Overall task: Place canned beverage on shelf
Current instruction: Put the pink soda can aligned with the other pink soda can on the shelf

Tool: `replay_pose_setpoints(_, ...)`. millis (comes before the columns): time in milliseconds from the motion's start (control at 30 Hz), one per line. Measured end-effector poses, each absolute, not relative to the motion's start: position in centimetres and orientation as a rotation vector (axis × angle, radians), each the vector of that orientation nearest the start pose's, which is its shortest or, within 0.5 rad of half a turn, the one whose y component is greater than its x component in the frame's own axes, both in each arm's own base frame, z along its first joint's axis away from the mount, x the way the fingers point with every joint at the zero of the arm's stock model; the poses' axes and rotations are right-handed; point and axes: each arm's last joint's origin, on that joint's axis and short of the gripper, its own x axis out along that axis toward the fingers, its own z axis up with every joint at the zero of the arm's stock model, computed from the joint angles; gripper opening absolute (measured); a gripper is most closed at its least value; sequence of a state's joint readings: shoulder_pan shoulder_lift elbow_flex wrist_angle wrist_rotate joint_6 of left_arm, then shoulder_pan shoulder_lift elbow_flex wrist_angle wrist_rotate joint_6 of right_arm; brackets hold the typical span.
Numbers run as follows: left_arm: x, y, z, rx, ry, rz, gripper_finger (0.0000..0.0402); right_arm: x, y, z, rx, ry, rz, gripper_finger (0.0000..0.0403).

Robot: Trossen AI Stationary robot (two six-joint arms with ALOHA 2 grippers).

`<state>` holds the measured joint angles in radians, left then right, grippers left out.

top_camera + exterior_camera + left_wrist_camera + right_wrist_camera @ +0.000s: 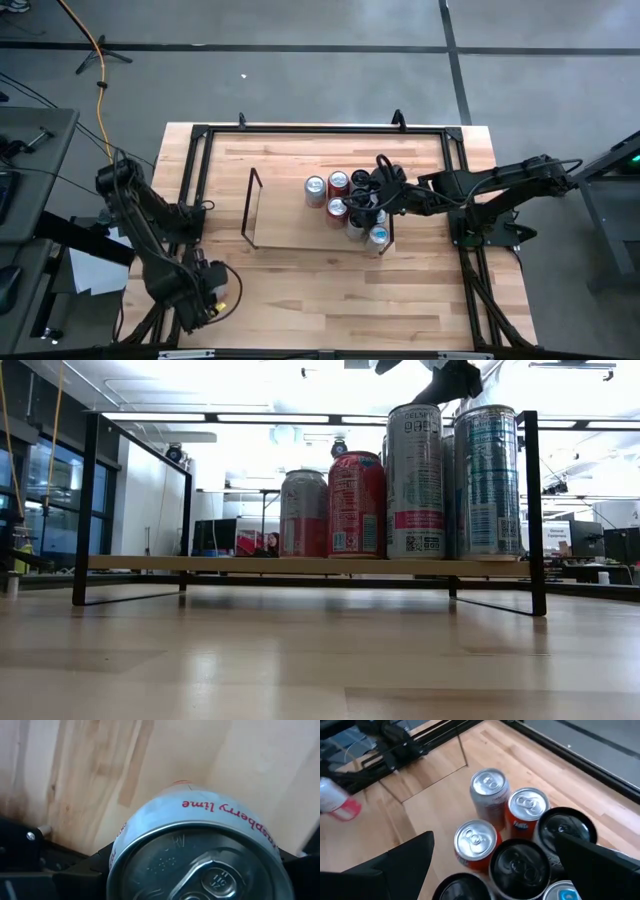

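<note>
The shelf (pixel 285 228) is a low light-wood board with black wire end frames; it also shows in the low view (pixel 230 564). Several cans stand upright on its right half: a silver one (pixel 315 188), two red ones (pixel 338 182), black-topped ones (pixel 520 862) and a teal one (pixel 378 236). My right gripper (pixel 365 195) hovers open just above this cluster, its fingers wide apart on either side of the black-topped cans, touching nothing. My left gripper (pixel 218 290) is near the table's near left corner, shut on a white "raspberry lime" can (pixel 200 820), which also shows in the right wrist view (pixel 335 800). My left gripper has the white can between its two fingers, which show only as dark parts beside the can's top end (pixel 120 855). The can's lid faces the wrist and its body points away along the fingers. I cannot tell whether it is clear of the table.
Black metal rails (pixel 320 128) run around the wood-plank tabletop. The shelf's left half (pixel 275 205) is bare up to its left wire frame (pixel 250 205). Open tabletop lies between the shelf and the near edge.
</note>
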<state>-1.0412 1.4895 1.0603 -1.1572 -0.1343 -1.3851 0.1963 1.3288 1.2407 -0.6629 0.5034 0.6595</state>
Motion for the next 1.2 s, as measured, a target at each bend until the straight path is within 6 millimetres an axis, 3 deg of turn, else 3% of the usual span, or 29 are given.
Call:
replay_pose_setpoints(233,11.4,-19.1,25.7,-0.33,1.429,0.168,0.0243,27.1,3.9,33.5,0.434,0.534,-0.573,0.0399)
replay_pose_setpoints(600,10.2,-15.1,32.4,-0.6,1.242,-0.042,0.0244,27.1,3.9,33.5,0.498,0.515,-0.592,0.0399)
replay_pose_setpoints(767,11.4,-14.7,35.0,-0.673,1.006,-0.166,0.0244,27.1,3.9,33.5,0.498,0.515,-0.592,0.0399)
replay_pose_setpoints(933,13.5,-14.1,36.7,-0.603,0.773,-0.229,0.0245,27.1,3.9,33.5,0.496,0.515,-0.592,0.0399)
replay_pose_setpoints(1200,16.6,-9.8,39.5,-0.457,0.586,-0.125,0.0245,27.1,3.9,33.5,0.574,0.493,-0.614,0.0399)
